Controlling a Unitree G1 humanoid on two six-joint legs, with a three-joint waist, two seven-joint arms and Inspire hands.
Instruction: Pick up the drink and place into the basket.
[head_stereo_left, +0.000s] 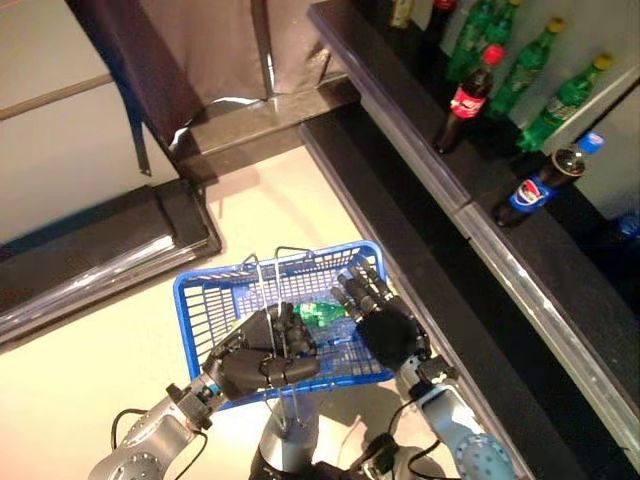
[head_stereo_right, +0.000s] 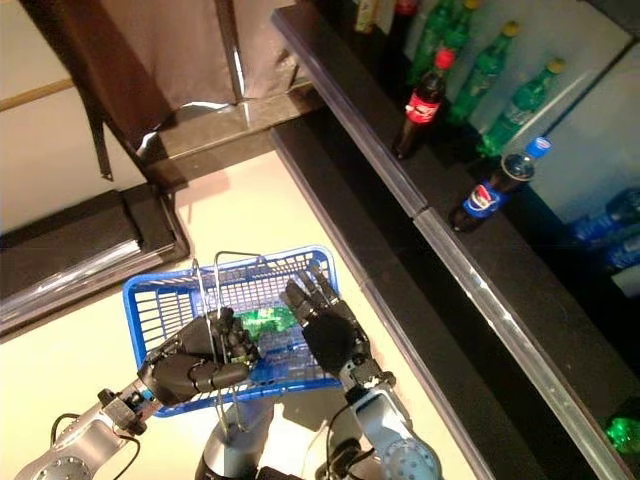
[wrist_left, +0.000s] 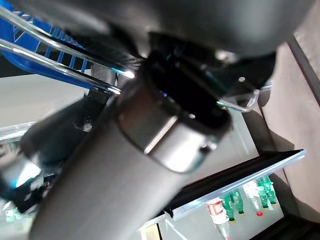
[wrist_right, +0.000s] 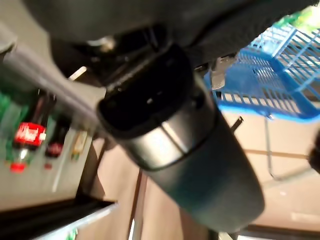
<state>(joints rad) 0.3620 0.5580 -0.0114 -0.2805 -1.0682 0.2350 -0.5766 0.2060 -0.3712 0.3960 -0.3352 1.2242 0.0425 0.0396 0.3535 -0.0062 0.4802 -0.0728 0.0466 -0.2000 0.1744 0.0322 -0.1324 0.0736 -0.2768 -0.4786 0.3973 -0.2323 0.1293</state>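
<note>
Both arms are silver-grey metal tubes with rounded joint housings, each ending in a dark, nearly black hand. The left hand (head_stereo_left: 262, 362) has a blocky palm and thick segmented fingers (head_stereo_left: 292, 338) of matte black. The right hand (head_stereo_left: 388, 328) looks the same, with a broad black back and ridged fingers (head_stereo_left: 360, 285). A narrow wrist section of small dark and pale parts links each hand to its forearm. Up close, the thumb is a smooth grey cylinder with a bright metal ring under a glossy black collar.
</note>
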